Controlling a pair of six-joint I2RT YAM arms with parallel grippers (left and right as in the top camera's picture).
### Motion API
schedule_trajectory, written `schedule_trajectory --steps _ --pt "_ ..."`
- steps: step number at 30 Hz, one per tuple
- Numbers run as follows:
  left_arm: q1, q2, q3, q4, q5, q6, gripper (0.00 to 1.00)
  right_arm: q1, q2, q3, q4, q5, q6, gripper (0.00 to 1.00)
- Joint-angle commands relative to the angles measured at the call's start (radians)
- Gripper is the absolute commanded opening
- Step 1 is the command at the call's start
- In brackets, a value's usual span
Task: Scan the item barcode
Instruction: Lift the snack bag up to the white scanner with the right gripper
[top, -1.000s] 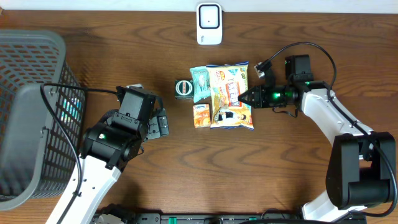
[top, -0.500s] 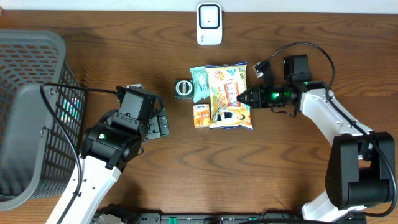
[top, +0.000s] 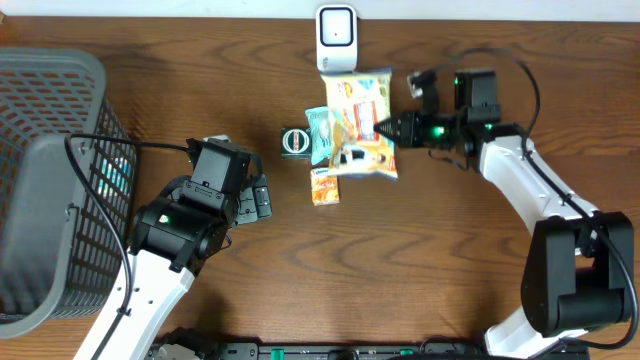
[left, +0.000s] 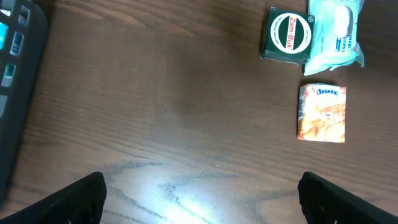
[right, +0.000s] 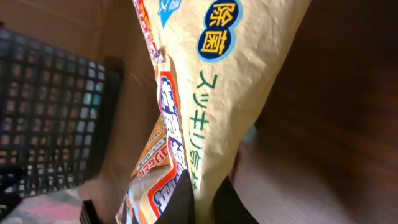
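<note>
Right gripper (top: 381, 128) pinches one yellow bag (top: 362, 105) | left gripper (top: 258, 197) agape | one scanner (top: 336, 38), probably | one basket (top: 60, 68)

I'm at a mock shop checkout.
My wooden table (top: 450, 290) carries a scanner (top: 337, 38), a shopping basket (top: 60, 68) and packaged goods (top: 324, 186).

The table (top: 450, 280) is dark brown wood with plain grain and a soft sheen under the glare. The bag (top: 362, 125) is crinkled printed film, fairly matt. The basket (top: 50, 110) is grey plastic mesh. The scanner (top: 337, 38) is smooth white plastic. The small box (left: 321, 113) looks like printed card.
</note>
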Motion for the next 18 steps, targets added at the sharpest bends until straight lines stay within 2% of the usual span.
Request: schedule_trajectory --steps 1,10,18 --pt "0.003 0.004 0.004 -0.002 -0.016 0.002 0.98 0.022 0.039 0.153 0.011 -0.037 0.047 0.01" --pt "0.003 0.004 0.004 -0.002 -0.016 0.002 0.98 0.056 0.297 0.554 -0.124 -0.036 0.054 0.01" --pt "0.003 0.004 0.004 -0.002 -0.016 0.002 0.98 0.055 0.497 0.84 -0.137 -0.029 0.079 0.01"
